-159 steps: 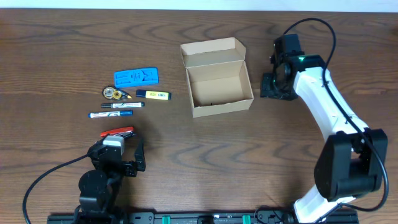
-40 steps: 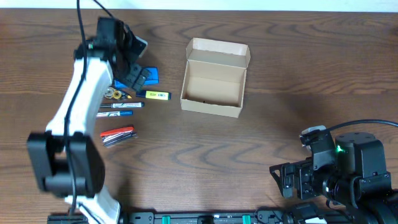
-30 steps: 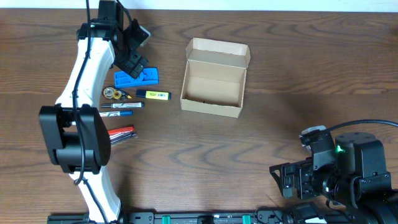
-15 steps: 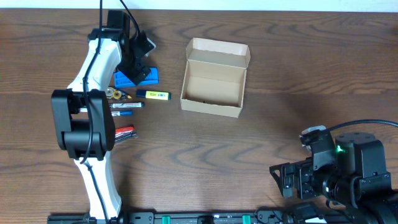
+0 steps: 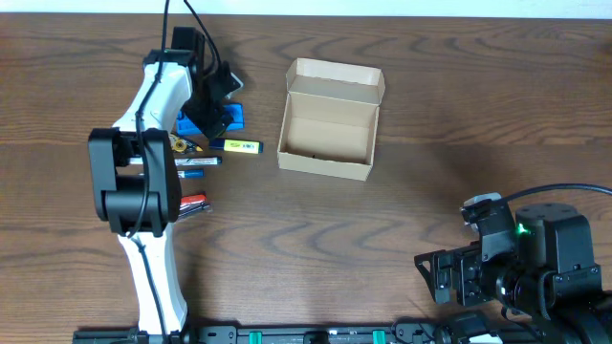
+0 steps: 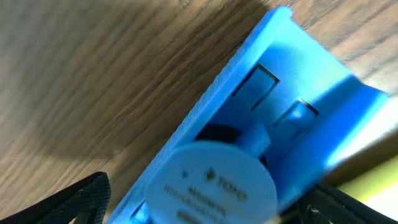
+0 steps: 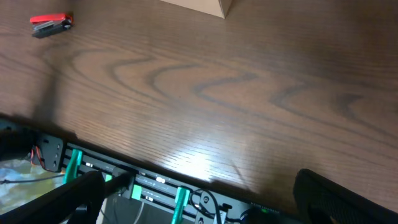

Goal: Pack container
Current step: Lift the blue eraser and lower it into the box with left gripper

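We show the left claw (image 5: 211,99) spread wide and empty over a moulded blue plastic holder (image 6: 249,124). The boxy tan cardboard container (image 5: 325,169) lies to its right. The right claw (image 5: 427,277) is likewise agape.

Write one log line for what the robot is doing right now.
box: lid open | left gripper: open, over blue holder | right gripper: open, away from box

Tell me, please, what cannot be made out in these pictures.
- Blue holder, overhead: mostly hidden under the left arm.
- Print on its round cap, left wrist: blurred.
- Box, right wrist: cut off by the top edge.
- Red tool, right wrist: too small to identify.
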